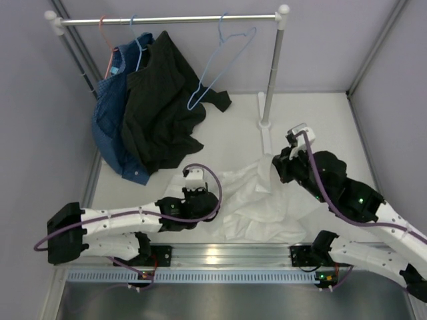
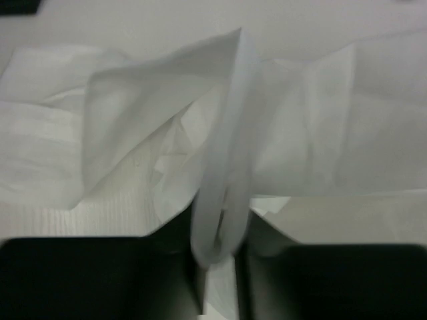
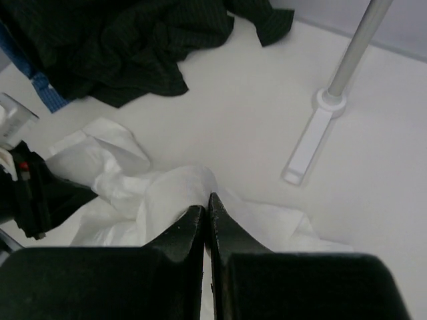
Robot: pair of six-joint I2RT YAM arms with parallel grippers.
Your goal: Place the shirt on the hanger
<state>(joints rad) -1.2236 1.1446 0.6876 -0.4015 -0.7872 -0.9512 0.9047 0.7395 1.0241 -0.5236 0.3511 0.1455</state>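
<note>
The white shirt (image 1: 257, 203) lies crumpled on the table between my two arms. My left gripper (image 1: 215, 200) is slightly open around a fold of the shirt (image 2: 223, 200) at its left edge. My right gripper (image 1: 277, 167) is shut on the shirt's upper right edge, the cloth (image 3: 180, 193) bunched at the fingertips (image 3: 205, 208). The light-blue wire hanger (image 1: 217, 73) hangs empty from the rail (image 1: 173, 20) at the back, right of the dark garments.
A black garment (image 1: 160, 107) and a blue denim garment (image 1: 110, 127) hang from the rail's left part and drape onto the table; the black one also shows in the right wrist view (image 3: 113, 47). The rail's right post and foot (image 1: 267, 123) stand just behind the right gripper.
</note>
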